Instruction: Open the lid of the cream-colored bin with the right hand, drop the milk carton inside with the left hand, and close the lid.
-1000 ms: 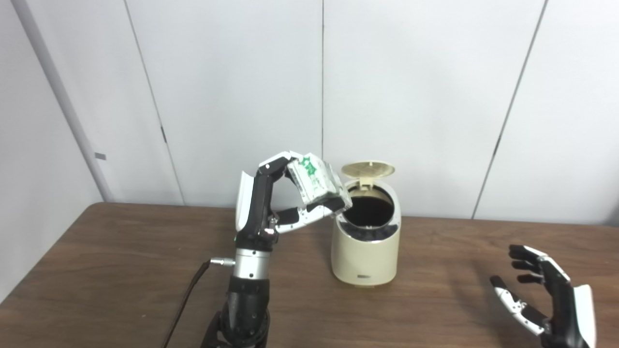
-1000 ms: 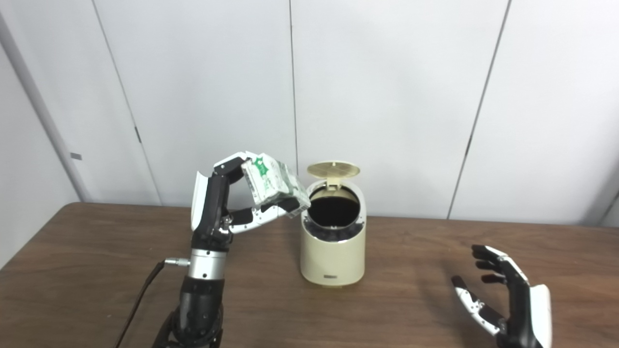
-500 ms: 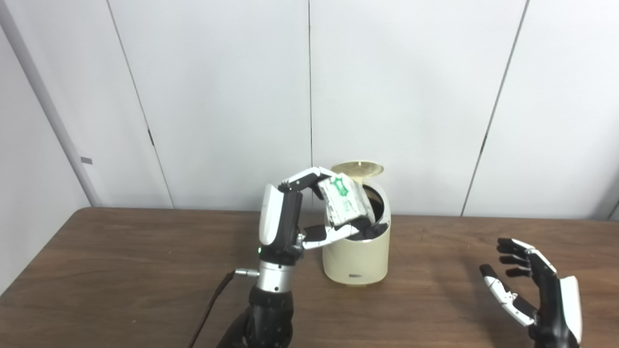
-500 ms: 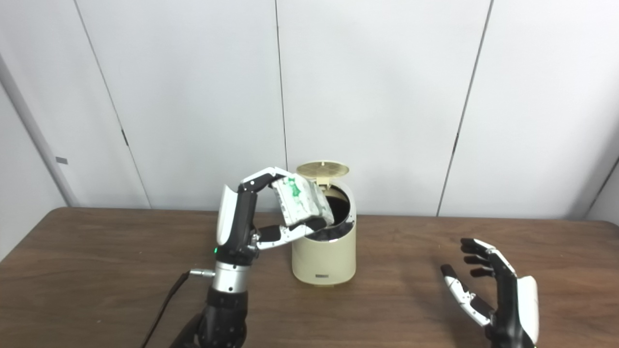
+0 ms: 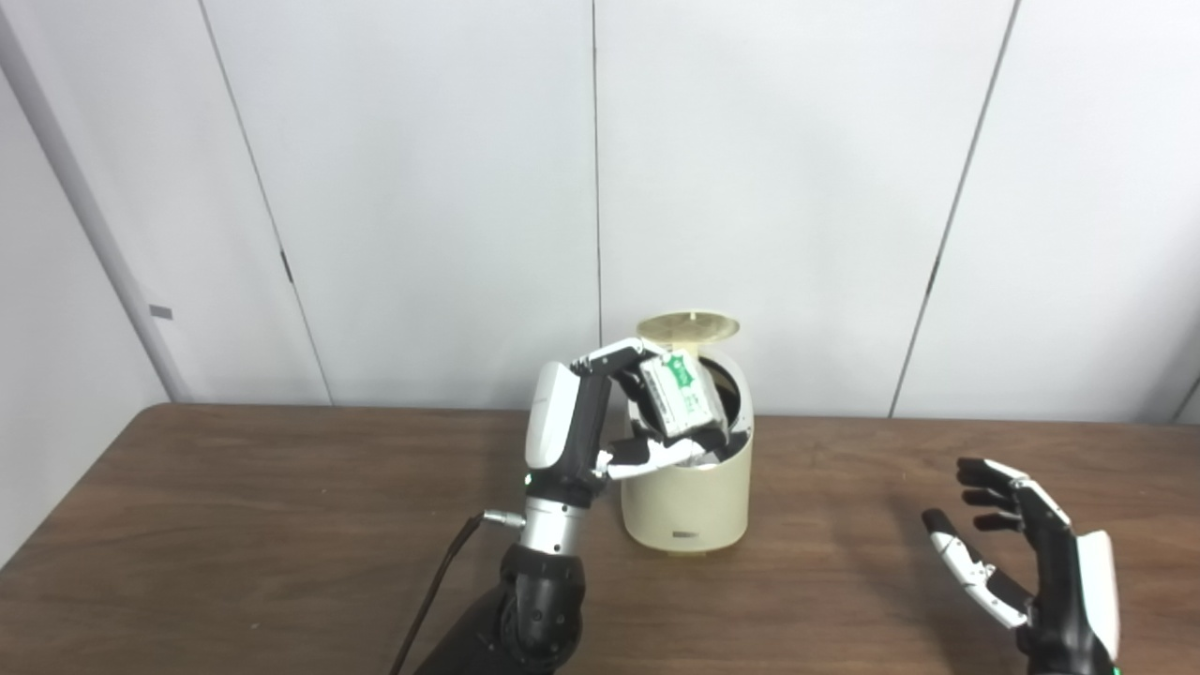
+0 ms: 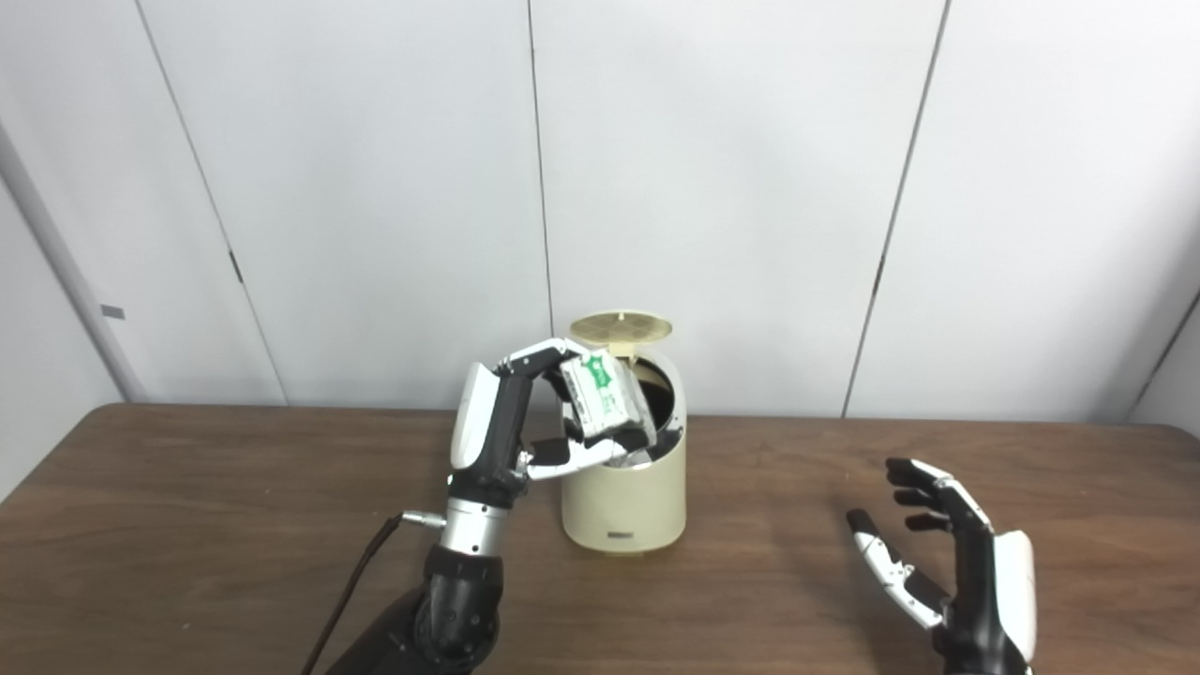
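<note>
- Right now my left hand (image 5: 600, 422) sits near the middle of the frame, fingers and thumb closed round the milk carton (image 5: 682, 401), which it holds tilted over the mouth of the cream-colored bin (image 5: 689, 487).
- From what I can see, the carton's lower end is at or just inside the opening, but it rests in my grip and has not dropped.
- Behind it the lid (image 5: 687, 327) stands flipped up at the back of the bin, above the carton.
- My right hand (image 5: 1041, 572) waits at the lower right of the frame, empty, fingers spread, well apart from the bin.
- The bin stands on the desk (image 5: 234, 544), and a dark cable (image 5: 441, 591) trails from my left wrist toward the bottom edge.
- The risk I judge most likely: the carton goes in at a slant, so a corner could catch on the rim and leave it wedged or tip it onto the desk.
- Pressing down to force it could shove the light bin sideways, since nothing steadies it.
- If I lift my fingers carelessly, they could knock the raised lid down before the carton is clear.
</note>
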